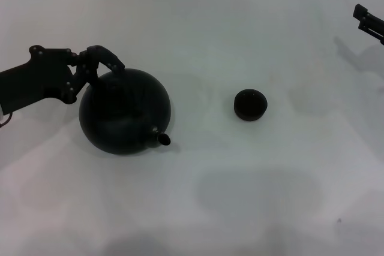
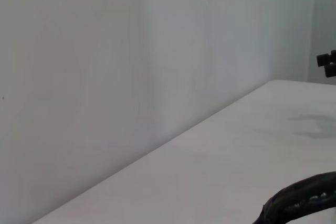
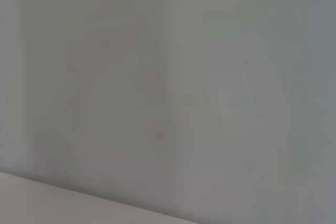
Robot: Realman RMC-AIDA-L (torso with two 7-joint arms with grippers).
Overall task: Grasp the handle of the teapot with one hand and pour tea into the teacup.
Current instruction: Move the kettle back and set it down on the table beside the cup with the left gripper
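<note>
A spill or a dropped pot is judged the main risk from here: the teapot [image 1: 125,112] is large and round, and it would be carried only by its handle [image 1: 107,57], the thick arched loop over its top, so if the loop is pinched off-centre or too lightly the body could swing or slip once lifted. A second risk is judged to lie in the target, since the teacup [image 1: 250,104] is tiny against the pot and stands well apart from it on the robot's right side of the white table [image 1: 240,208]; a stream from the short spout [image 1: 163,139] could easily fall beside the cup, or the cup could be knocked if the pot is brought in too low. The spout is seen pointing toward the camera and slightly toward the cup. The left gripper [image 1: 90,67] is placed at the handle, on the far left side of the pot, and its fingers appear to be at or around the loop, but whether they are clamped on it or merely set about it cannot be told. In the left wrist view only a dark curved piece, probably part of the handle, is shown. The right gripper [image 1: 369,22] is parked at the far right edge, and its fingers are wide open.
</note>
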